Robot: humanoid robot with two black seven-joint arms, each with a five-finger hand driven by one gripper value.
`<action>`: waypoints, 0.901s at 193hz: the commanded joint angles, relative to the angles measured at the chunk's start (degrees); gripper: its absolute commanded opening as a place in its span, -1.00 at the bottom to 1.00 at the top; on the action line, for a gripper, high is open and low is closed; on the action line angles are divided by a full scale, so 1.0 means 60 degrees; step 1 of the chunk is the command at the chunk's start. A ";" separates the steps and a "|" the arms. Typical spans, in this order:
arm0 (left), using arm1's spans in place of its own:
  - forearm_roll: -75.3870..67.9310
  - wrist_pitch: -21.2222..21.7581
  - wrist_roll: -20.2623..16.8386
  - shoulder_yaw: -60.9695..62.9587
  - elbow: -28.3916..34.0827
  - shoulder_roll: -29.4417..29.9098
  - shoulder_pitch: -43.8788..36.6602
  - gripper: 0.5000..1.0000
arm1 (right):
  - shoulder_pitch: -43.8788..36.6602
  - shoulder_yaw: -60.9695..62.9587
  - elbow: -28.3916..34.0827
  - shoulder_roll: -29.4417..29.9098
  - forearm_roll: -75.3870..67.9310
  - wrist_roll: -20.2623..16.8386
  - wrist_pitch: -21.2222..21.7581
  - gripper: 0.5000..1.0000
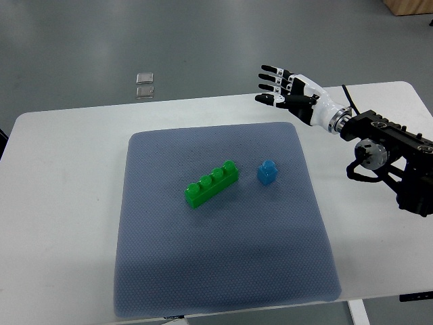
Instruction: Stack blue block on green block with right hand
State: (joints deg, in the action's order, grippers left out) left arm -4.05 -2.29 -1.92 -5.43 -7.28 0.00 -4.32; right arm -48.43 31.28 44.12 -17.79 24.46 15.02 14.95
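The white table carried a blue-grey mat that took up most of its middle, and both task pieces lay on that mat. The right hand hovered above the table's far edge, beyond the mat's far right corner, its arm reaching in from the right side of the picture. Its fingers were stretched out and apart, holding nothing. The left hand did not show at all.

The long green block lay slantwise near the mat's centre, studs up. The small blue block stood just beside its right end, apart from it, with a strip of bare mat between them.

So, by my reading, nothing of the stacking was done: the blue piece was ungrasped and sat on the mat, not on the green one. Reaching, grasping, lifting and setting down all remained.

No container was on the table. Two small pale squares lay on the floor beyond it; they were perhaps floor fittings, too small to tell.
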 commanded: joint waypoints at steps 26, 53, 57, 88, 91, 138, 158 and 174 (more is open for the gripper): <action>0.0000 0.0001 -0.0003 0.0027 0.0027 0.0000 0.0003 1.00 | -0.0087 -0.0086 0.0703 -0.0741 0.3101 0.0367 0.0145 0.69; 0.0000 0.0001 -0.0003 0.0012 -0.0002 0.0000 0.0003 1.00 | -0.0175 -0.0276 0.1831 -0.1341 0.5093 0.0367 0.0072 0.69; 0.0000 0.0001 -0.0003 0.0012 -0.0002 0.0000 0.0003 1.00 | -0.0190 -0.0407 0.2065 -0.1487 0.5385 0.0353 0.0057 0.69; 0.0000 0.0001 -0.0003 0.0027 0.0012 0.0000 0.0003 1.00 | -0.0731 -0.1755 0.3135 -0.2103 0.6923 0.0279 0.0043 0.69; 0.0000 0.0001 -0.0003 0.0027 0.0013 0.0000 0.0003 1.00 | -0.0761 -0.1888 0.3164 -0.2132 0.6983 0.0265 0.0043 0.69; 0.0000 0.0001 -0.0003 0.0027 0.0013 0.0000 -0.0012 1.00 | -0.1113 -0.3675 0.3413 -0.2206 0.9019 0.0250 -0.0397 0.67; 0.0000 0.0001 -0.0003 0.0027 -0.0002 0.0000 0.0003 1.00 | -0.1186 -0.3836 0.3413 -0.2118 0.9517 0.0002 -0.0850 0.67; 0.0000 0.0001 -0.0003 0.0027 -0.0002 0.0000 0.0003 1.00 | -0.1259 -0.3836 0.3399 -0.2118 0.9546 -0.0204 -0.1129 0.66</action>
State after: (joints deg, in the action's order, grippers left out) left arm -4.04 -2.29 -1.94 -5.27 -7.25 0.00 -4.32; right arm -55.47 8.50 64.59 -30.65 80.88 15.26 10.27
